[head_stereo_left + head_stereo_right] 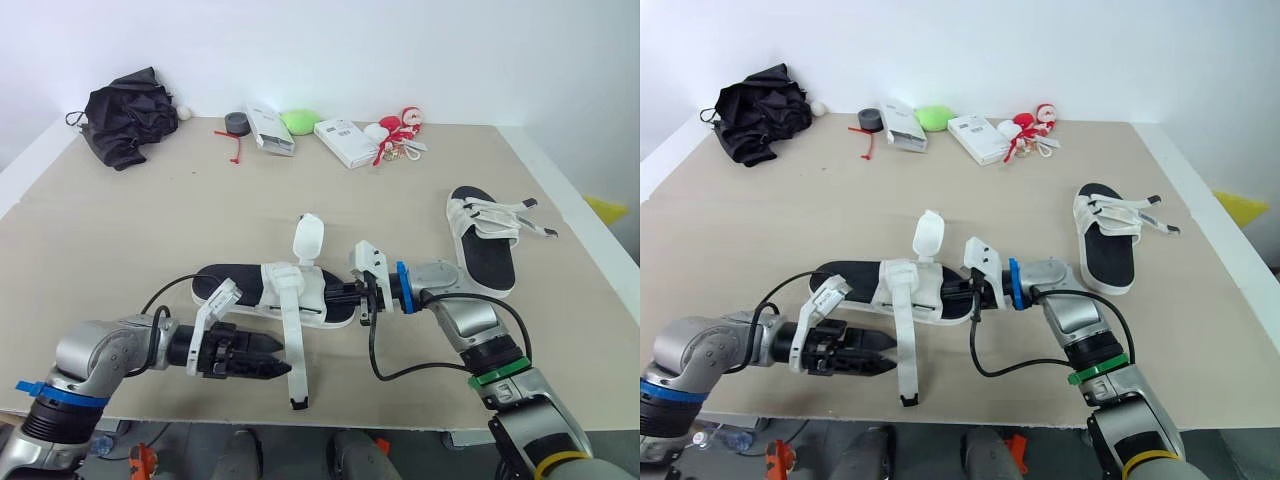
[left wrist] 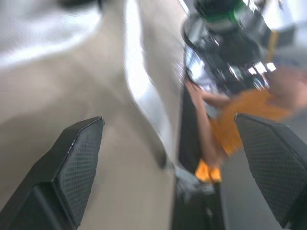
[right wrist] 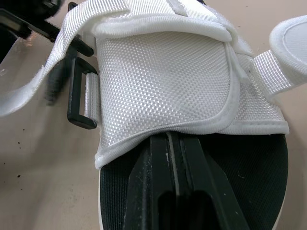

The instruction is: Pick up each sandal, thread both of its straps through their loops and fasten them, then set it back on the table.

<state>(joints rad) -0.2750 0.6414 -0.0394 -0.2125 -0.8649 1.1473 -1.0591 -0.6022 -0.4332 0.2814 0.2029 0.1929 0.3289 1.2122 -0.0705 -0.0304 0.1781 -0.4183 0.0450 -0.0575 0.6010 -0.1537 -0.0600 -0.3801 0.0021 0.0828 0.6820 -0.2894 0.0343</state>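
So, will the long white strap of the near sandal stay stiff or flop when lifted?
Probably floppy: the strap curves down off the sandal and hangs out above the table. It looks like thin woven webbing, so likely light; its end may swing.

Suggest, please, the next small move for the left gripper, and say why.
Probably ease the left gripper forward and close on the loose strap: its fingers are open just short of that strap, which hangs unthreaded, while the right gripper rests on the near sandal.
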